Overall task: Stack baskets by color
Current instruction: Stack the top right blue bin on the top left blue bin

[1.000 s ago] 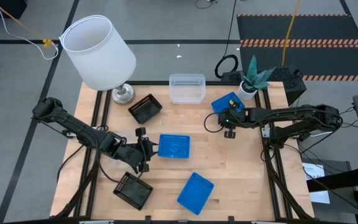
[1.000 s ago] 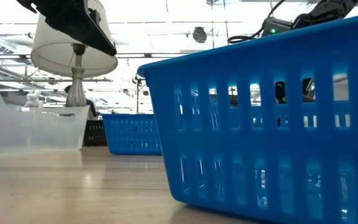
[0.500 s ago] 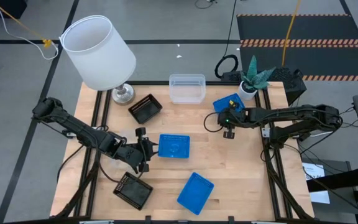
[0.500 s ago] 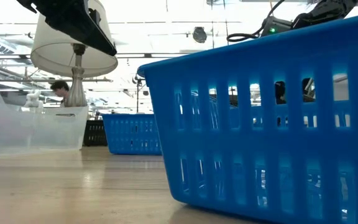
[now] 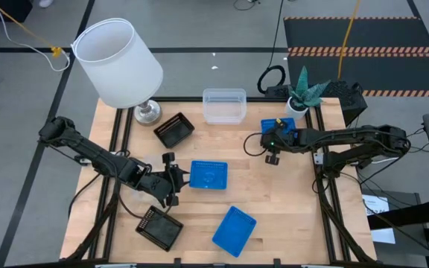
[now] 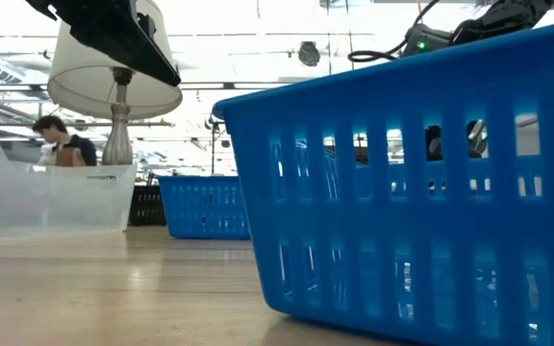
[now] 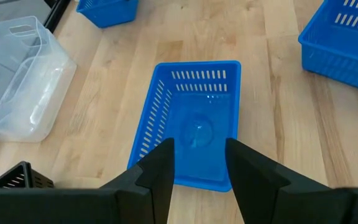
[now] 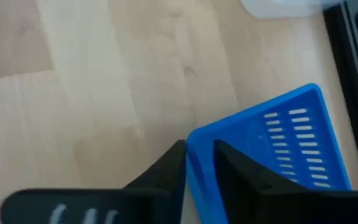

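My right gripper [image 8: 199, 163] is part open around one wall of a blue basket [image 5: 281, 126] at the table's far right, beside a potted plant. My left gripper [image 7: 199, 168] stands open over the left short end of a second blue basket [image 5: 208, 176] lying flat in the middle of the table; whether it touches it I cannot tell. A third blue basket [image 5: 234, 230] lies near the front edge. A clear basket [image 5: 224, 106] sits at the far edge. One black basket [image 5: 174, 130] lies by the lamp base, another [image 5: 160, 227] at the front left. My right gripper straddles one wall of the blue basket [image 8: 196, 177] next to a corner [image 8: 189, 135], one finger inside the basket and one outside. The fingers slant down at it from the table's right side. Whether the basket is off the table does not show.
A lamp with a large white shade [image 5: 118, 63] stands at the far left corner. A potted plant [image 5: 304, 93] stands at the far right corner. Bare wood lies between the middle blue basket and the right arm. A person [image 6: 61, 144] is in the room behind.
The blue basket at my right gripper has turned about on the spot, from lying slanted to lying nearly square with the table's edges, and my right gripper has rolled a little with it. My left arm has kept still.
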Motion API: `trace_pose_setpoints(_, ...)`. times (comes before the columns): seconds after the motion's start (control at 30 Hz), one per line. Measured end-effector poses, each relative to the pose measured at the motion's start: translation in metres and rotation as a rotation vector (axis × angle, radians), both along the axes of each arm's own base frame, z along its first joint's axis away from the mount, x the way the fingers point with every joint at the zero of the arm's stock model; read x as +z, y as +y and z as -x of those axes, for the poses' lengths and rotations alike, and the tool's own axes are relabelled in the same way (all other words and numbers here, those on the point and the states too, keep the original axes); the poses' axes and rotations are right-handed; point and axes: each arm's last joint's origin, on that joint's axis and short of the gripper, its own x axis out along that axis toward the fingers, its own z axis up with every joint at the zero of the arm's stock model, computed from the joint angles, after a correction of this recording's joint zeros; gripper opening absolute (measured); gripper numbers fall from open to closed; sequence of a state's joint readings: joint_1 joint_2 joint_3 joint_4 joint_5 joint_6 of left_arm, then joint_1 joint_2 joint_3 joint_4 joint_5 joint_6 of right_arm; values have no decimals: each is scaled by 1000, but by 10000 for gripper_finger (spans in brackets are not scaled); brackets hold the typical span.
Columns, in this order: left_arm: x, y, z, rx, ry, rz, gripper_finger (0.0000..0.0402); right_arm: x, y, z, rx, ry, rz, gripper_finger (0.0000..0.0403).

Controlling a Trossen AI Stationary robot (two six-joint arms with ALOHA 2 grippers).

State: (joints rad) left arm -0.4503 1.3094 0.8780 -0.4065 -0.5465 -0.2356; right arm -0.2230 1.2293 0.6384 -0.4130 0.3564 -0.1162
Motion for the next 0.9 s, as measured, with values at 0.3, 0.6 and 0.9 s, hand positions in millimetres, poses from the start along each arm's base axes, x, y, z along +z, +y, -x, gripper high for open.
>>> trace_pose_setpoints(0.3, 0, 0, 0, 0, 0, 0, 145, -1, -1, 5, -16, 54, 1, 142)
trace_pose_setpoints(0.6, 0, 0, 0, 1, 0, 1, 145, -11, -10, 17, -102, 108, -9, 88)
trace_pose_setpoints(0.9, 0, 0, 0, -2, 0, -3, 145, 10, -8, -1, -88, -34, -122, 15)
